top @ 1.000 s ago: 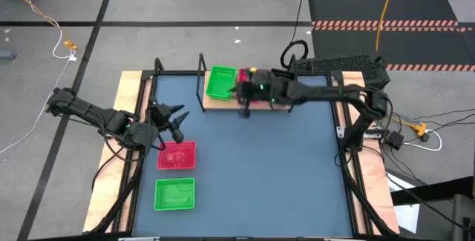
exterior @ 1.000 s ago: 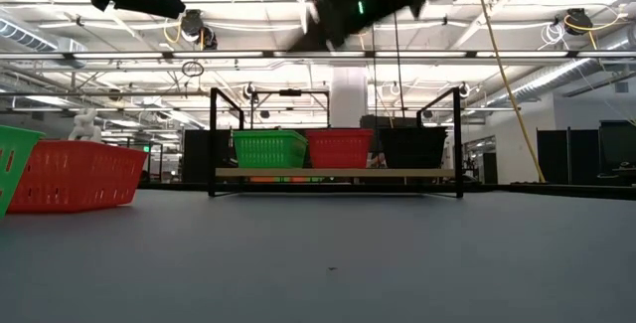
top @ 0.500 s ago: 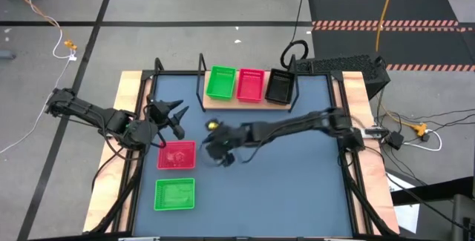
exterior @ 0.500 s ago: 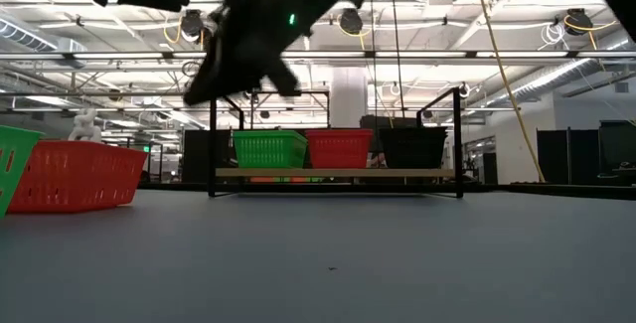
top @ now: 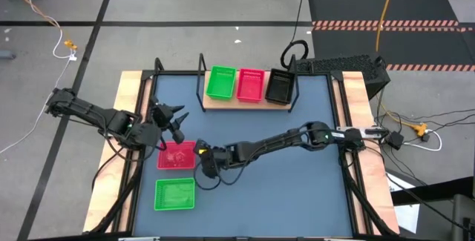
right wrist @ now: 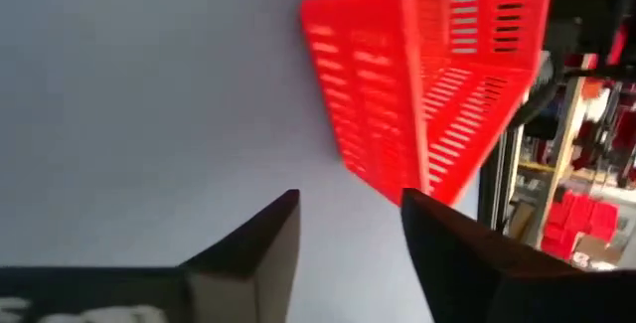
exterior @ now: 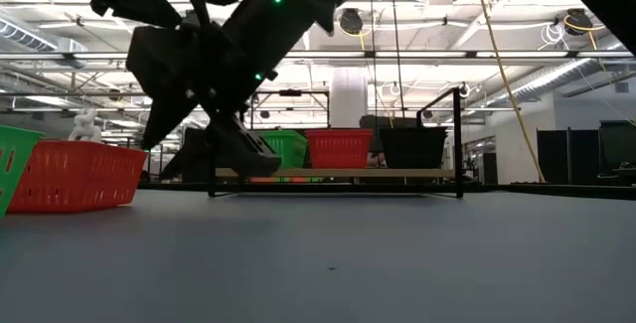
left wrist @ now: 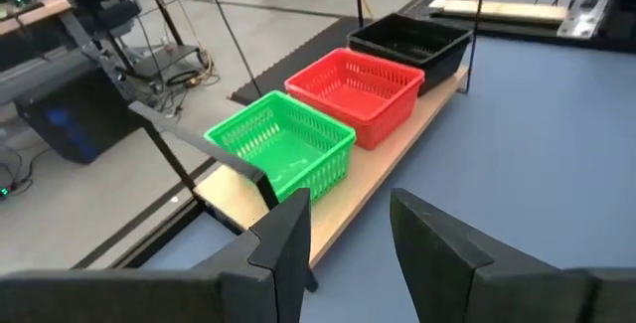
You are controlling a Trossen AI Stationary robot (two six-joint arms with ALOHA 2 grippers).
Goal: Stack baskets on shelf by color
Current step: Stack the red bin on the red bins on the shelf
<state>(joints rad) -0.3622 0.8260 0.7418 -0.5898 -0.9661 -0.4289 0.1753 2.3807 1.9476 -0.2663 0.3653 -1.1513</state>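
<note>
Right claw [top: 202, 159] beside the loose red basket [top: 177, 155]

Its fingers stand apart, empty, like the left claw [top: 175, 117]. On the shelf [top: 245, 101] behind that basket sit green, red and black baskets.

Striped hazard mat [top: 386, 24] on the floor, yellow cable [top: 387, 0] across it.

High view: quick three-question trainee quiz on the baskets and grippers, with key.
1. True or false: the shelf holds a green, a red and a black basket.
2. Which gripper is beside the red basket on the table? A left gripper B right gripper
3. How many baskets are on the table, off the shelf?

Key: 1 true. 2 B, with open jaws, not holding it. 3 two: the red one and the green basket.
</note>
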